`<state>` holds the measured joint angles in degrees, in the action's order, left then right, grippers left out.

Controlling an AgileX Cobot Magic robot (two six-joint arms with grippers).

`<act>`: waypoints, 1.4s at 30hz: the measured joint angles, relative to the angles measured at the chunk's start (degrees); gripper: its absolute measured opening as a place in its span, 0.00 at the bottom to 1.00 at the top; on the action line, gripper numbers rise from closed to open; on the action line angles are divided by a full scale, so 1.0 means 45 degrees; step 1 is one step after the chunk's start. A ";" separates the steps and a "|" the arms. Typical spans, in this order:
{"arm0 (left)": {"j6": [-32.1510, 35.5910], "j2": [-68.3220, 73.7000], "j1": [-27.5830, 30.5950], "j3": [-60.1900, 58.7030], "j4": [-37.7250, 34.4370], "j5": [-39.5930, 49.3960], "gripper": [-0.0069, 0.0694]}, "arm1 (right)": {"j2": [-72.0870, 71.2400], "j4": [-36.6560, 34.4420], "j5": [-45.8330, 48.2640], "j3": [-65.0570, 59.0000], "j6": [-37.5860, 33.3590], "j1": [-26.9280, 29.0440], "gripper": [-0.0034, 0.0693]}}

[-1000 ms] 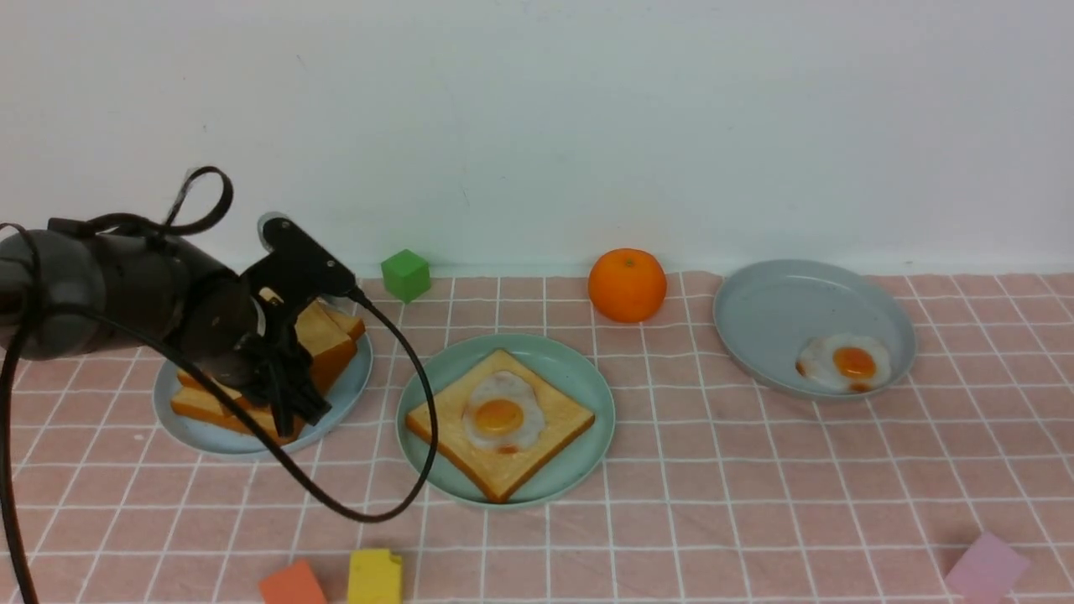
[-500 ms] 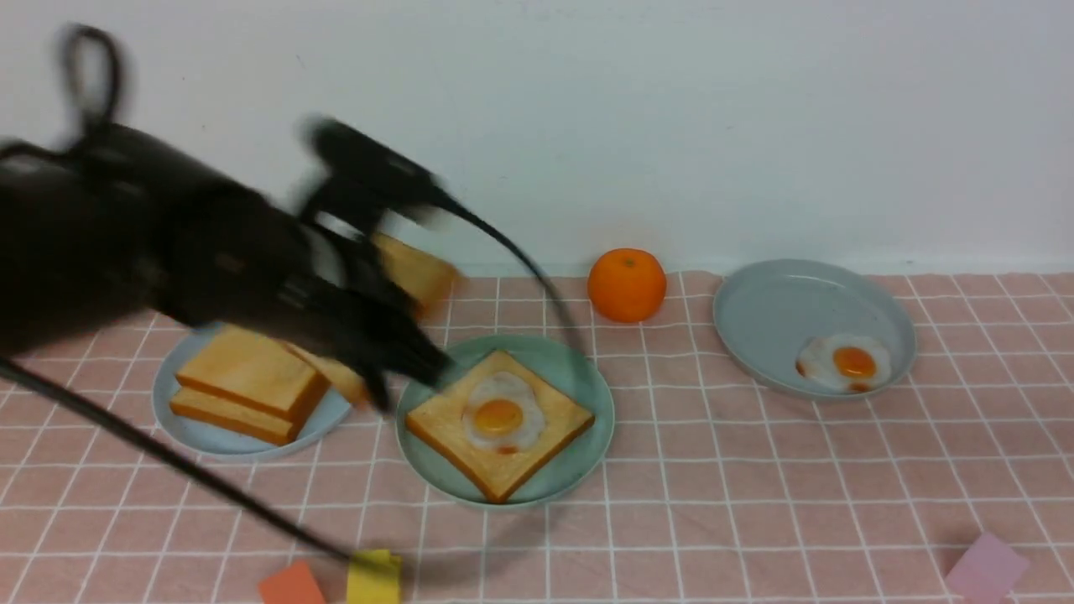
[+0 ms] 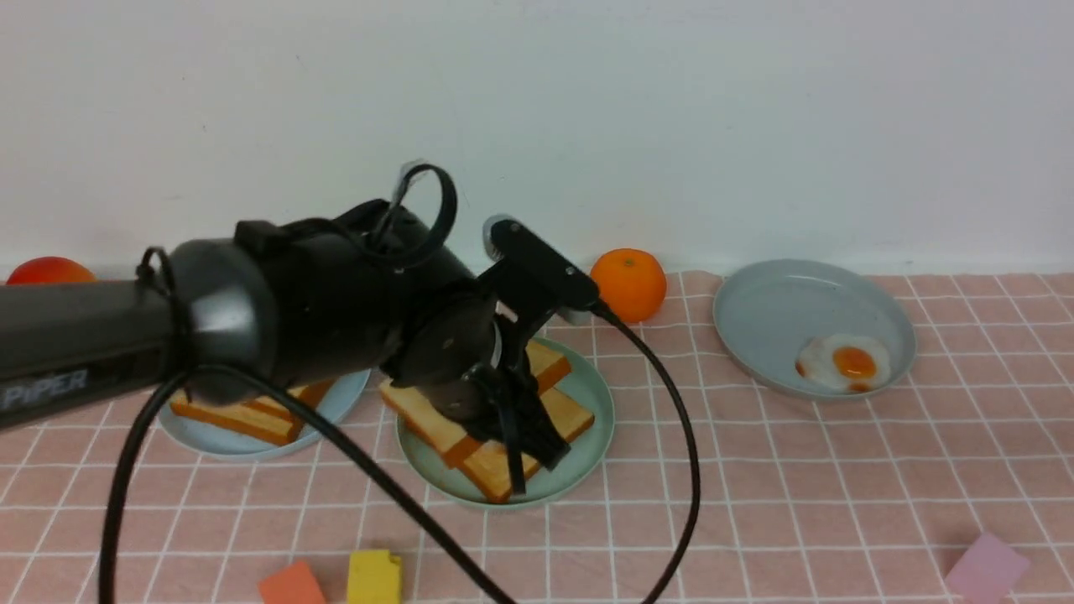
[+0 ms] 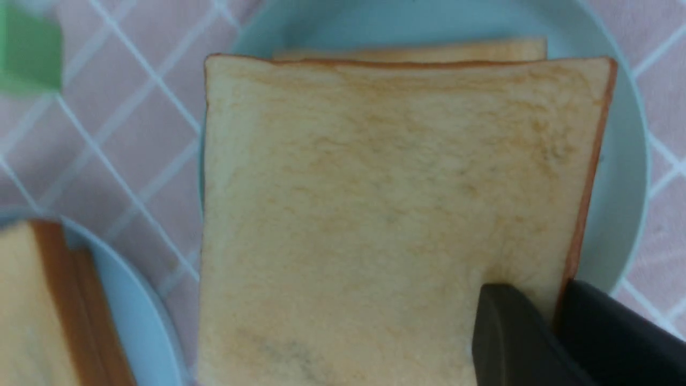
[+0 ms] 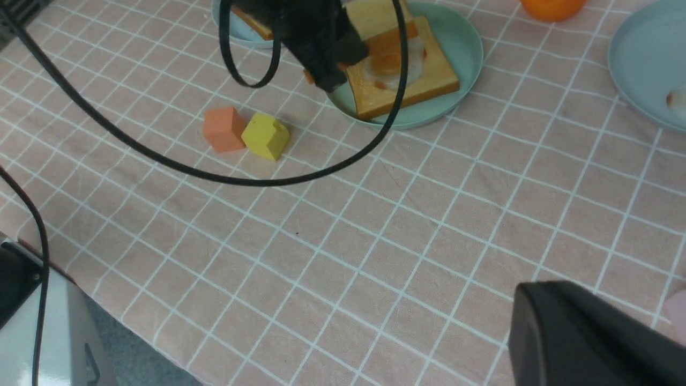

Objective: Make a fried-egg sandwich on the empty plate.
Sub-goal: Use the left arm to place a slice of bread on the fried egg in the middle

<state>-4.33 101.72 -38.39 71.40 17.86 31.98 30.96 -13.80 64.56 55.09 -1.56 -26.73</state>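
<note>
1. Over the green plate (image 3: 597,394), the jaws of the left gripper (image 3: 524,445) pinch the top toast (image 4: 375,203) by one edge, ready to lay it down.
2. The bottom toast (image 3: 572,415) waits on the plate underneath.
3. The fried egg (image 5: 399,78) lies between them.

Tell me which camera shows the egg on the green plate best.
The right wrist view: the egg shows its yolk and white on the bottom toast, partly under the top toast. In the front view the left arm and top toast hide it. In the left wrist view the top toast covers it entirely.
</note>
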 joint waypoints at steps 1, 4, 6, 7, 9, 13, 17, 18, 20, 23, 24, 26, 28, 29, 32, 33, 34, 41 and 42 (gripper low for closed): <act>0.0331 0.0131 0.0000 0.0028 0.0023 -0.0185 0.22 | 0.0000 0.0012 0.0000 0.0000 0.0000 0.0000 0.06; 0.0728 0.0464 0.0000 0.0067 0.0023 -0.0260 0.22 | 0.0000 0.0010 0.0000 0.0000 0.0000 0.0000 0.06; 0.1082 0.0720 0.0000 0.0080 0.0023 -0.0306 0.22 | 0.0000 0.0024 0.0000 0.0000 0.0000 0.0000 0.06; 0.1249 0.0818 0.0000 0.0080 0.0023 -0.0337 0.22 | 0.0000 0.0037 0.0000 0.0000 0.0000 0.0000 0.06; 0.1537 0.1026 0.0000 0.0080 0.0010 -0.0497 0.22 | 0.0000 0.0062 0.0000 0.0000 0.0000 0.0000 0.06; 0.1687 0.1140 0.0000 0.0080 -0.0234 -0.0690 0.22 | 0.0000 0.0092 0.0000 0.0000 0.0000 0.0000 0.06; 0.1741 0.1145 0.0000 0.0090 -0.0542 -0.0892 0.22 | 0.0000 0.0143 0.0000 0.0000 0.0000 0.0000 0.06; 0.1741 0.1155 0.0000 0.0090 -0.0594 -0.0892 0.22 | 0.0000 0.0158 -0.0012 0.0000 0.0000 0.0000 0.06; 0.1741 0.1213 0.0000 0.0106 -0.0921 -0.0982 0.21 | 0.0000 0.0182 -0.0076 0.0000 0.0000 0.0000 0.07; 0.1741 0.1252 0.0000 0.0105 -0.1094 -0.1116 0.21 | 0.0000 0.0212 -0.0127 0.0000 0.0000 0.0000 0.07; 0.1741 0.1252 0.0000 0.0105 -0.1134 -0.1178 0.21 | 0.0000 0.0212 -0.0138 0.0000 0.0000 0.0000 0.07; 0.1741 0.1252 0.0000 0.0105 -0.1149 -0.1353 0.21 | 0.0000 0.0240 -0.0150 0.0000 0.0000 0.0000 0.07; 0.1741 0.1256 0.0000 0.0105 -0.1149 -0.1420 0.21 | 0.0000 0.0242 -0.0150 0.0000 0.0000 0.0000 0.07; 0.1741 0.1268 0.0000 0.0105 -0.1149 -0.1432 0.21 | 0.0000 0.0242 -0.0150 0.0000 0.0000 0.0000 0.07; 0.1741 0.1381 0.0000 0.0105 -0.1161 -0.1456 0.21 | 0.0000 0.0242 -0.0150 0.0000 0.0000 0.0000 0.07; 0.1741 0.1454 0.0000 0.0119 -0.1161 -0.1473 0.21 | 0.0000 0.0242 -0.0150 0.0000 0.0000 0.0000 0.07; 0.1741 0.1474 0.0000 0.0119 -0.1161 -0.1487 0.21 | 0.0000 0.0242 -0.0150 0.0000 0.0000 0.0000 0.07; 0.1317 0.1776 0.0000 0.0119 -0.0918 -0.1615 0.21 | 0.0000 0.0242 -0.0150 0.0000 0.0000 0.0000 0.08; 0.1231 0.1776 0.0000 0.0119 -0.0881 -0.1626 0.21 | 0.0000 0.0242 -0.0150 0.0000 0.0000 0.0000 0.08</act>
<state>1.21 109.72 -38.39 71.94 13.89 24.66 30.96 -12.71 63.89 55.09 -1.56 -26.73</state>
